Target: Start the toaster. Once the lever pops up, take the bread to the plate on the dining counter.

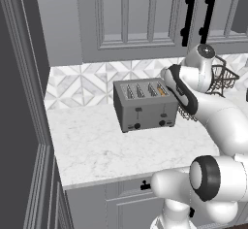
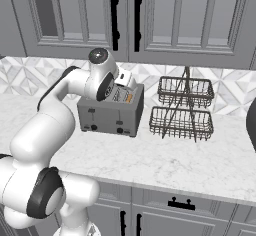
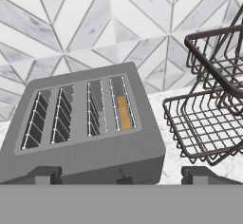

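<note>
The grey four-slot toaster (image 1: 143, 106) (image 2: 110, 114) (image 3: 85, 147) stands on the marble worktop against the tile backsplash. The bread (image 3: 124, 113) (image 1: 161, 91) (image 2: 129, 98) sits low in the rightmost slot, showing as an orange-tan strip. The lever (image 1: 163, 115) (image 2: 119, 116) is a small black tab on the right of the front face. My gripper (image 3: 122, 175) hovers open just above the toaster's front right part, looking down onto the slots, with nothing between its fingertips (image 3: 45, 174). The plate and the dining counter are out of view.
A two-tier dark wire basket rack (image 2: 182, 107) (image 1: 224, 80) (image 3: 209, 123) stands right of the toaster. Grey wall cabinets (image 2: 125, 15) hang above. A tall grey panel (image 1: 24, 102) bounds the worktop's left end. A dark object (image 2: 251, 122) sits at the far right.
</note>
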